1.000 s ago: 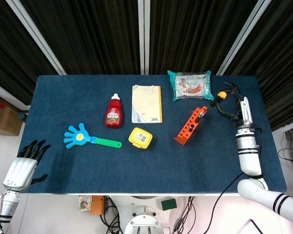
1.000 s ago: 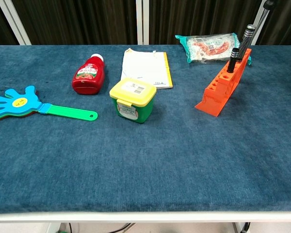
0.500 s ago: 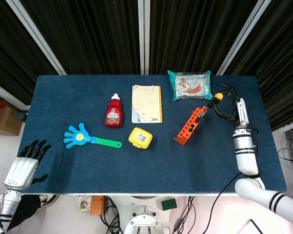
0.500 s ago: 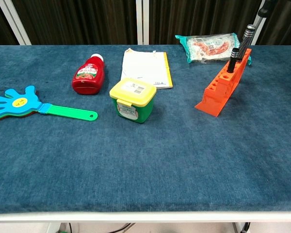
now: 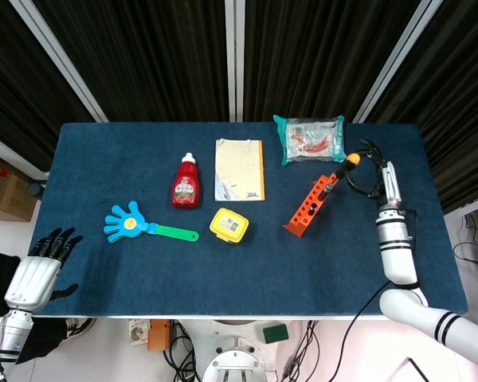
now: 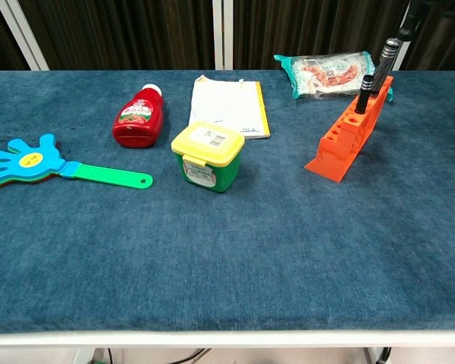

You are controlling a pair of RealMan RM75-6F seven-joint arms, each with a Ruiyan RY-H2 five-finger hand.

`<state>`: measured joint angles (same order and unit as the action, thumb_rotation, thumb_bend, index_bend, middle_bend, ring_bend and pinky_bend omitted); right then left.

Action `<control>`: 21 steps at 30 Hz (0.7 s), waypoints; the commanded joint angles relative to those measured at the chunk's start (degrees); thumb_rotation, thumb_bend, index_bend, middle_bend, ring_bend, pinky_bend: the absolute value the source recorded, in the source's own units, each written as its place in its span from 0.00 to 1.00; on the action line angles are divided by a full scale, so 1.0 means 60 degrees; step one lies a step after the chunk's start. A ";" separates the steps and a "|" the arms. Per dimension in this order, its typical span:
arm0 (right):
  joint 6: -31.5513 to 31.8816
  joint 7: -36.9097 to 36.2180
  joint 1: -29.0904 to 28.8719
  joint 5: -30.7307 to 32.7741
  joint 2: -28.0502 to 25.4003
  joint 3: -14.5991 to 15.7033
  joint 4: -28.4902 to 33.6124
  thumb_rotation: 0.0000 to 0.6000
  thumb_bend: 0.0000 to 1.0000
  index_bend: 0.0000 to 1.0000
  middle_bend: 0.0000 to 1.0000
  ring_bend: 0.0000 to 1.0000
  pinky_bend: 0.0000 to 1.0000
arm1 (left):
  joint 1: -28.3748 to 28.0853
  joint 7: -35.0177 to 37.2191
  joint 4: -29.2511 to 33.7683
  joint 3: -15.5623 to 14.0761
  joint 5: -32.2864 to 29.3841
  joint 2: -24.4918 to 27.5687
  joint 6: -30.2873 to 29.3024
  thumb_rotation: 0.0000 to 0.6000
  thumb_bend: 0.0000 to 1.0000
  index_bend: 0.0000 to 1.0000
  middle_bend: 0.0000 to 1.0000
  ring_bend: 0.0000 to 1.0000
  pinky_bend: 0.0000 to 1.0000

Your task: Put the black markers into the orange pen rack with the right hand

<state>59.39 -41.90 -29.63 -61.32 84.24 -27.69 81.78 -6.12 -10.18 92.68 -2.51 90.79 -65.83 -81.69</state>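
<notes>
my right hand sits above the far right part of the blue table, just right of the top end of the orange pen rack. its fingers are curled around the upper part of a black marker, whose orange-looking end shows at the fingertips in the head view. the chest view shows that marker standing tilted with its lower end at the top slot of the rack, and only a dark sliver of my hand at the upper edge, so i cannot tell how deep the marker sits. a second black marker stands in the rack just below it, apart from my hand.

the rack lies slanted, its high end toward the sealed snack packet and its low end toward me.

my left hand hangs off the near left corner of the table, fingers apart and holding nothing.

elsewhere on the cloth: a red ketchup bottle, a notebook, a yellow-lidded tub and a blue hand clapper with a green handle.
</notes>
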 commanded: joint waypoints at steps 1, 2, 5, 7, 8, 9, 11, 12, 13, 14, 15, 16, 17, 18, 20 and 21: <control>-0.0038 0.0048 -0.0011 0.0042 0.0026 0.0006 -0.0019 1.00 0.34 0.60 0.10 0.00 0.00 | 0.0004 0.0025 -0.0010 -0.0003 0.0010 0.0006 -0.0012 1.00 0.06 0.14 0.07 0.03 0.19; -0.0074 0.0062 -0.0016 0.0057 0.0030 0.0017 -0.0027 1.00 0.34 0.59 0.10 0.00 0.00 | 0.0005 0.0034 -0.0013 -0.0004 0.0015 0.0008 -0.0015 1.00 0.06 0.14 0.07 0.03 0.19; -0.0176 0.0111 -0.0045 0.0067 0.0054 0.0052 -0.0070 1.00 0.34 0.53 0.09 0.00 0.00 | 0.0002 0.0045 -0.0022 -0.0009 0.0017 0.0008 -0.0009 1.00 0.06 0.14 0.07 0.03 0.19; -0.0262 0.0126 -0.0066 0.0033 0.0044 0.0085 -0.0088 1.00 0.33 0.46 0.08 0.00 0.00 | -0.0004 0.0037 -0.0023 -0.0006 0.0005 0.0005 0.0006 1.00 0.06 0.15 0.07 0.03 0.19; -0.0298 0.0150 -0.0076 0.0019 0.0036 0.0104 -0.0101 1.00 0.31 0.40 0.07 0.00 0.00 | -0.0005 0.0034 -0.0020 -0.0003 -0.0001 0.0004 0.0009 1.00 0.06 0.14 0.07 0.03 0.19; -0.0347 0.0253 -0.0096 0.0019 0.0016 0.0139 -0.0131 1.00 0.28 0.35 0.06 0.00 0.00 | -0.0006 0.0030 -0.0016 0.0003 -0.0005 0.0001 0.0004 1.00 0.06 0.14 0.07 0.03 0.19; -0.0401 0.0355 -0.0117 0.0017 -0.0021 0.0160 -0.0141 1.00 0.21 0.24 0.05 0.00 0.00 | -0.0002 0.0033 -0.0013 0.0007 -0.0005 0.0004 -0.0009 1.00 0.06 0.15 0.07 0.03 0.19; -0.0435 0.0399 -0.0123 0.0028 -0.0055 0.0163 -0.0127 1.00 0.17 0.16 0.04 0.00 0.00 | 0.0000 0.0038 -0.0011 0.0008 -0.0006 0.0006 -0.0014 1.00 0.06 0.15 0.07 0.03 0.19; -0.0458 0.0412 -0.0121 0.0024 -0.0086 0.0164 -0.0106 1.00 0.14 0.09 0.03 0.00 0.00 | 0.0001 0.0039 -0.0011 0.0010 -0.0013 0.0008 -0.0016 1.00 0.06 0.15 0.07 0.03 0.19; -0.0465 0.0419 -0.0115 0.0008 -0.0116 0.0166 -0.0088 1.00 0.12 0.06 0.03 0.00 0.00 | 0.0001 0.0039 -0.0012 0.0013 -0.0020 0.0008 -0.0013 1.00 0.06 0.14 0.07 0.03 0.19; -0.0456 0.0431 -0.0102 -0.0020 -0.0145 0.0173 -0.0077 1.00 0.11 0.02 0.02 0.00 0.00 | -0.0002 0.0043 -0.0013 0.0014 -0.0025 0.0008 -0.0007 1.00 0.06 0.14 0.07 0.03 0.19; -0.0446 0.0422 -0.0089 -0.0048 -0.0162 0.0181 -0.0068 1.00 0.10 0.01 0.01 0.00 0.00 | -0.0004 0.0041 -0.0012 0.0013 -0.0028 0.0008 0.0000 1.00 0.06 0.14 0.07 0.03 0.19; -0.0437 0.0399 -0.0072 -0.0071 -0.0181 0.0184 -0.0052 1.00 0.10 0.00 0.01 0.00 0.00 | -0.0008 0.0037 -0.0015 0.0015 -0.0035 0.0008 0.0009 1.00 0.06 0.15 0.07 0.03 0.19; -0.0439 0.0369 -0.0044 -0.0091 -0.0220 0.0191 -0.0021 1.00 0.10 0.00 0.00 0.00 0.00 | -0.0011 0.0032 -0.0014 0.0015 -0.0036 0.0007 0.0015 1.00 0.06 0.15 0.07 0.03 0.19; -0.0362 0.0275 0.0015 -0.0164 -0.0268 0.0177 0.0032 1.00 0.10 0.00 0.00 0.00 0.00 | -0.0010 0.0028 -0.0012 0.0012 -0.0026 0.0006 0.0008 1.00 0.06 0.15 0.07 0.03 0.19; -0.0313 0.0244 0.0042 -0.0222 -0.0285 0.0183 0.0031 1.00 0.10 0.00 0.00 0.00 0.00 | -0.0008 0.0026 -0.0012 0.0012 -0.0023 0.0005 0.0003 1.00 0.06 0.15 0.07 0.03 0.19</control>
<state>57.24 -40.20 -29.58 -62.36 82.69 -26.59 81.86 -6.17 -10.02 92.61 -2.44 90.65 -65.80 -81.68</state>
